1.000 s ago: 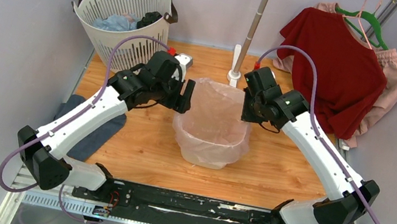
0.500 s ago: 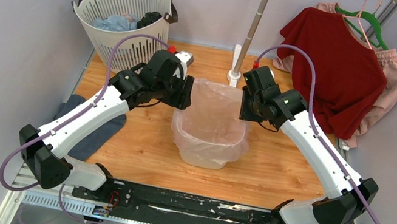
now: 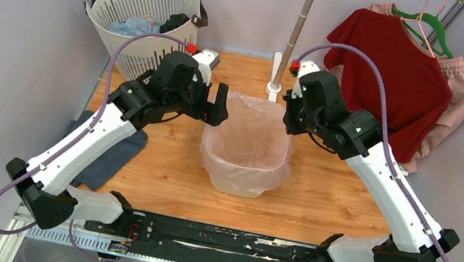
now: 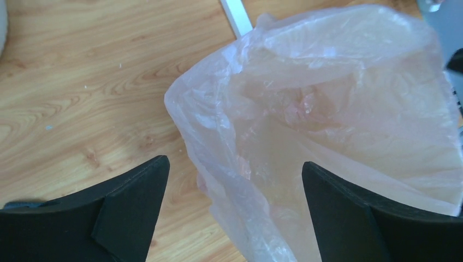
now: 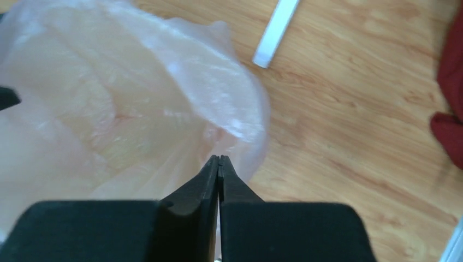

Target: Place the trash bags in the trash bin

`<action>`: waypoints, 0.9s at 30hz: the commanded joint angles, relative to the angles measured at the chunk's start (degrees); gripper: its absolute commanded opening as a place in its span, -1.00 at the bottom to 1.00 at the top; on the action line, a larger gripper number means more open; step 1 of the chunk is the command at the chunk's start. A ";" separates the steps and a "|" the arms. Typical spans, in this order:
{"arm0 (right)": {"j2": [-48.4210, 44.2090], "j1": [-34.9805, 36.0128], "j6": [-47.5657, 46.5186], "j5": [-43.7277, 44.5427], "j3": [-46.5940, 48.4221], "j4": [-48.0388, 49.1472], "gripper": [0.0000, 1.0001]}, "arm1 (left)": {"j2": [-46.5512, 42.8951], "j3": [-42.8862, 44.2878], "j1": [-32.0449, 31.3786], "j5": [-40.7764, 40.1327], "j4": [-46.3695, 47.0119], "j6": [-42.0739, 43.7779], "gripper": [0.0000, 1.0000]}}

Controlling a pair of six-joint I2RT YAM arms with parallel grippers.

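Pink plastic, the trash bag [image 3: 251,134] lined the trash bin [image 3: 237,187] on the tabletop [image 3: 164,170], folded over its rim, apparently to stay put; left hand [image 4: 233,166] gaped at its left edge, right hand [image 5: 219,159] pressed together, grip uncertain.

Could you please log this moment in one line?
trash bag mouth open | left gripper open, straddling its rim | right gripper shut at rim, pinch unclear

The left arm [image 3: 95,136] and the right arm [image 3: 391,191] both have white shells on the long links and black joint housings. A purple cable [image 3: 345,46] loops along each one to a red connector [image 3: 191,47]. The fingers [image 4: 125,213] are plain matte black wedges.
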 commanded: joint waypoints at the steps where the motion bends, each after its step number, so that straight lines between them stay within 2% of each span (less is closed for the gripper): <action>1: 1.62 6.89 -10.88 -1.77 1.08 1.98 -1.00 | -3.07 2.95 0.37 0.04 1.36 0.90 0.98; 5: 4.69 11.37 -18.29 -4.00 0.46 2.68 -1.00 | -7.39 1.54 0.63 -6.13 1.46 0.72 1.00; 13: 10.25 12.61 -24.40 -12.90 -4.11 5.34 -1.00 | -16.06 -3.63 1.24 -13.70 0.25 0.55 1.00; 27: 21.39 12.94 -29.60 -6.92 -15.30 7.34 -1.00 | -17.60 -6.91 1.49 -14.36 -0.01 0.37 1.00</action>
